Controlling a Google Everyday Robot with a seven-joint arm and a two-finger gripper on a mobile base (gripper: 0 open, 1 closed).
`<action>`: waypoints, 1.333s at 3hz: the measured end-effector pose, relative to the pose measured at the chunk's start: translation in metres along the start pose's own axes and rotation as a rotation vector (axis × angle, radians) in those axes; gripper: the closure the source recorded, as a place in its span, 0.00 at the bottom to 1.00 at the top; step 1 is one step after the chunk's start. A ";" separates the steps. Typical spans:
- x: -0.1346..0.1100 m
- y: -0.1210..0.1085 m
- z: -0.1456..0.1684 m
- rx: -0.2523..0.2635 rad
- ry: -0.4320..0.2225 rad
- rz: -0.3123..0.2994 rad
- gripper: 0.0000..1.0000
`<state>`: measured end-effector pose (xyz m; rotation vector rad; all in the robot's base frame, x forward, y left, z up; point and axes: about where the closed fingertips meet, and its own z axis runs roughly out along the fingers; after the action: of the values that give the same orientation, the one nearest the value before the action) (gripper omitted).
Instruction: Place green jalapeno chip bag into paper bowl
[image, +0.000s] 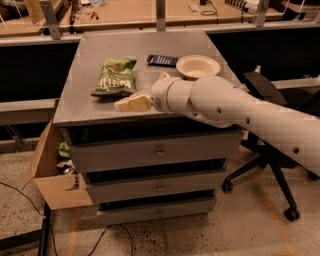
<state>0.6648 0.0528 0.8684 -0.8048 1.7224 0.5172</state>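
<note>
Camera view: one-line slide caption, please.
Gripper at the front edge of the cabinet, just short of the chip bag; bowl empty at back right.

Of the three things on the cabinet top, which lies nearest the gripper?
The green chip bag, just beyond the gripper; the dark packet and paper bowl sit farther back and right.
</note>
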 end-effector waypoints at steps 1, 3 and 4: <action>-0.017 0.000 0.038 0.024 -0.001 0.040 0.00; -0.009 0.003 0.083 0.010 0.056 0.087 0.18; -0.001 0.007 0.095 -0.016 0.077 0.097 0.41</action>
<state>0.7221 0.1238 0.8415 -0.7633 1.8373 0.5726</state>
